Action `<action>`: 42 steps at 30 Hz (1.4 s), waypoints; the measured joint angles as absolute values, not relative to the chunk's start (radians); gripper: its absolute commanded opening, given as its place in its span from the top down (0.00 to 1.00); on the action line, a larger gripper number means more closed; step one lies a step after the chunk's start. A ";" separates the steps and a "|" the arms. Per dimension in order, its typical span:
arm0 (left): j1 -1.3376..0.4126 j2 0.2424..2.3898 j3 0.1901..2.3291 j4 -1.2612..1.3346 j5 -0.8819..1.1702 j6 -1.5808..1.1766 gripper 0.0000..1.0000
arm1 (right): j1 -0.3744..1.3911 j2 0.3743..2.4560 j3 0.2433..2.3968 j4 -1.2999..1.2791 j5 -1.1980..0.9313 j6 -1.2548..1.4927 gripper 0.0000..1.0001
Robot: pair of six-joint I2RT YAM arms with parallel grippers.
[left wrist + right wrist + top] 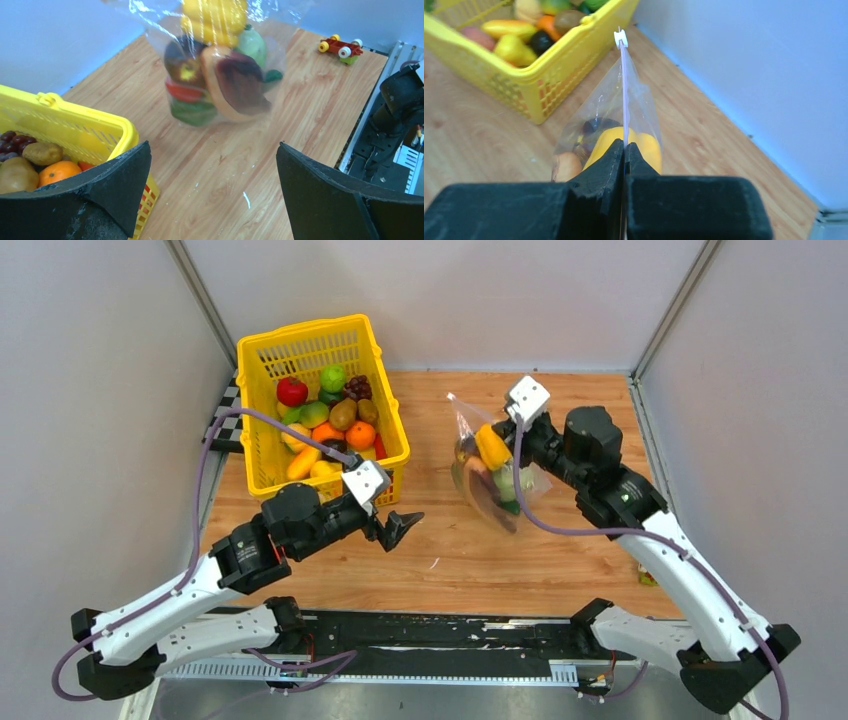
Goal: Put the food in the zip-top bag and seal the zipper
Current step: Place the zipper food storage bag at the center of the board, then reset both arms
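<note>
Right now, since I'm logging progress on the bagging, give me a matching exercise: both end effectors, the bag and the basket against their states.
1 left end effector
2 right end effector
3 zip-top bag
4 yellow basket

A holds loose fruit
B open, empty
C shut on the zipper
D food inside, held at its top

Pairs: 1-B, 2-C, 3-D, 4-A

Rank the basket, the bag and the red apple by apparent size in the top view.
Largest to smallest:
1. basket
2. bag
3. red apple
The gaps are clear, with no ties.
</note>
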State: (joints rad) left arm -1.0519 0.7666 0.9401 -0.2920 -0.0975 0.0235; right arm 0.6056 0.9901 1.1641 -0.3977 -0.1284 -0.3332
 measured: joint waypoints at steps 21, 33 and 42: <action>-1.052 0.661 0.876 -0.241 -0.182 -0.005 0.00 | 0.588 0.940 0.866 -0.520 -0.723 -0.360 0.42; -1.052 0.715 0.876 -0.242 -0.293 -0.029 0.00 | 0.589 0.733 0.780 -0.294 -0.544 -0.206 0.25; -1.010 0.736 0.889 -0.264 -0.498 -0.050 0.00 | 0.572 0.746 0.757 -0.260 0.016 -0.070 0.05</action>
State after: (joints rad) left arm -1.0096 0.7361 0.8886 -0.2638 -0.4984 -0.0502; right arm 0.5716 0.7456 0.7574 -0.2600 0.0162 -0.0704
